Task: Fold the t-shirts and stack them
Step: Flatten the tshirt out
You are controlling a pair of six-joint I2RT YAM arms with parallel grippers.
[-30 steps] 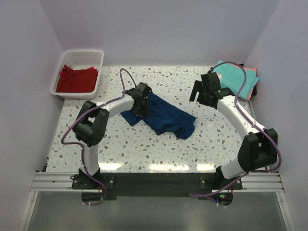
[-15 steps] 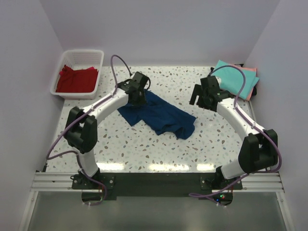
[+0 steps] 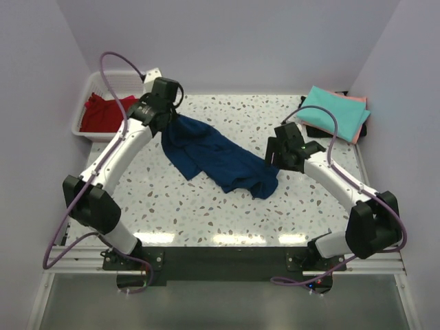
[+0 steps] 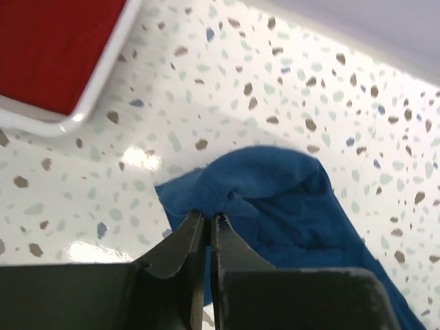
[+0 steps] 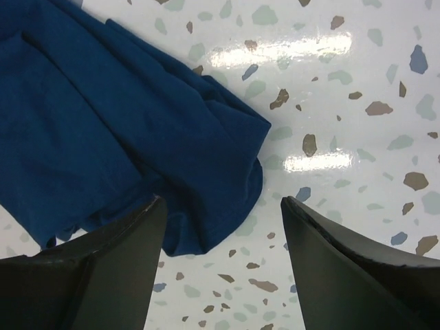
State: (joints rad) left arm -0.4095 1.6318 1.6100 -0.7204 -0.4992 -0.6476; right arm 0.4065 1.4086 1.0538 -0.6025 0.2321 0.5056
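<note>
The left arm (image 3: 127,141) hides part of the white basket (image 3: 84,103); the navy t-shirt (image 5: 103,124) runs past the right wrist view's left edge.

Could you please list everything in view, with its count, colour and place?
navy tee: one, dark blue, crumpled mid-table, its far left corner lifted
red tee: one, red, in the basket
teal tee: one, teal, folded, far right corner, on top of the pink tee
pink tee: one, salmon pink, under the teal tee
basket: one, white, far left corner
table: one, white with speckles, under everything
left gripper: one, black, shut on the navy tee's far left corner
right gripper: one, black, open above the navy tee's right end
</note>
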